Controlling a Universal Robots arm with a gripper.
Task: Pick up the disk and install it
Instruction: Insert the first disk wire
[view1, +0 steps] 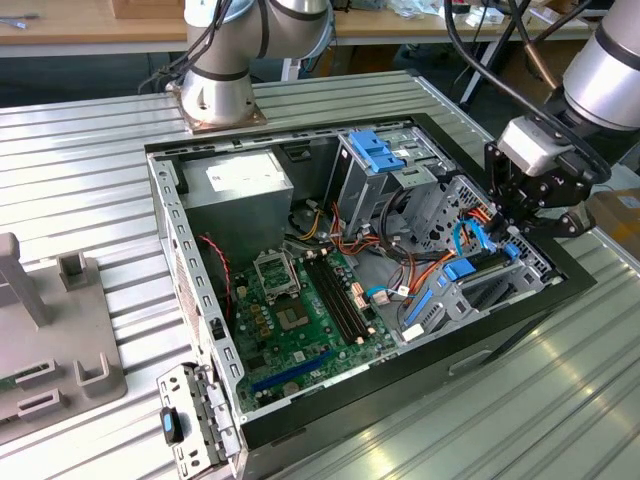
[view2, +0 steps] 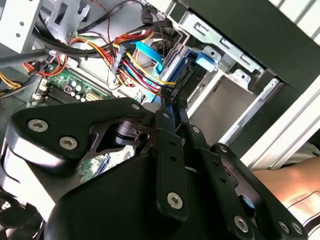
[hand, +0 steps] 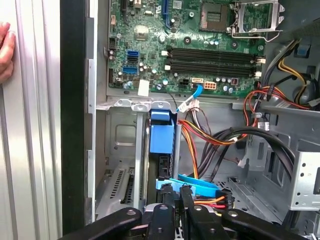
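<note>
The disk (hand: 162, 137) stands on edge in a slot of the drive cage (hand: 120, 145), at the end of the open computer case (view1: 560, 270) on the exterior view's right. Its bright blue carrier frame shows in both wrist views, with the blue end (view2: 200, 61) against the cage wall. My gripper (view1: 510, 228) hangs low over that cage. Its black fingers (hand: 162, 212) are nearly shut side by side, tips (view2: 167, 107) right at the disk's near end. Something thin is between them. Whether they touch the carrier is hidden.
Orange, yellow and black cables (hand: 215, 135) run close beside the slot. The motherboard (view1: 300, 310) and grey power supply (view1: 240, 185) fill the case. A second arm's base (view1: 220, 90) stands behind it. A person's hand (hand: 6, 50) rests on the ribbed table.
</note>
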